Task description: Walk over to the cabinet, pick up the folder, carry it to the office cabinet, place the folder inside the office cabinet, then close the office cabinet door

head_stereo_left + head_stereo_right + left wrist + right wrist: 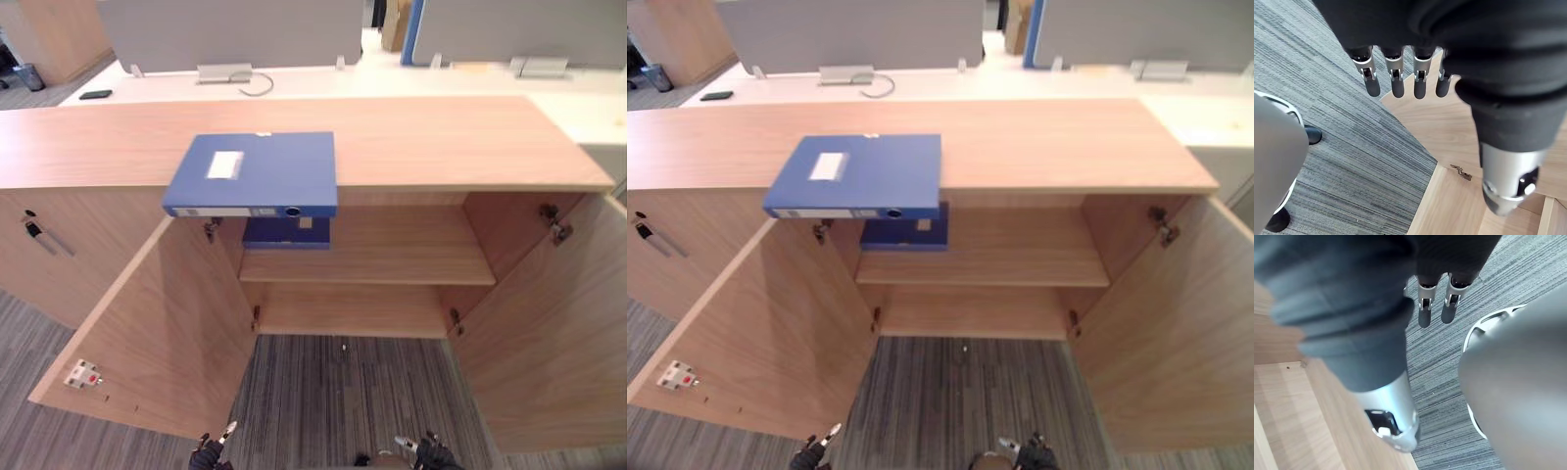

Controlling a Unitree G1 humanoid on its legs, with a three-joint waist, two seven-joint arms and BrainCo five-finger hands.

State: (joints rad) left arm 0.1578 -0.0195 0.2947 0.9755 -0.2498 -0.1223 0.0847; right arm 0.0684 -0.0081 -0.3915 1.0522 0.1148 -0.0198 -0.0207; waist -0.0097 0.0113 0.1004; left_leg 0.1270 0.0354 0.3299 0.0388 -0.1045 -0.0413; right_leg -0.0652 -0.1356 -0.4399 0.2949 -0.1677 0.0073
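Note:
A blue folder (257,171) lies flat on the wooden cabinet top (441,142), its spine overhanging the front edge above the left side of the opening. Both cabinet doors stand wide open, the left door (157,323) and the right door (549,323). Inside, a second blue folder (286,232) rests on the upper shelf (392,255) at its left end. My left hand (211,452) hangs low over the carpet in front of the left door, fingers (1393,81) straight and empty. My right hand (431,453) hangs likewise near the right door, fingers (1432,308) straight, holding nothing.
Grey striped carpet (343,401) lies between the open doors. Behind the cabinet is a white desk with a black phone (95,95) and grey partition panels (230,29). Keys (32,227) hang in the neighbouring cabinet door to the left.

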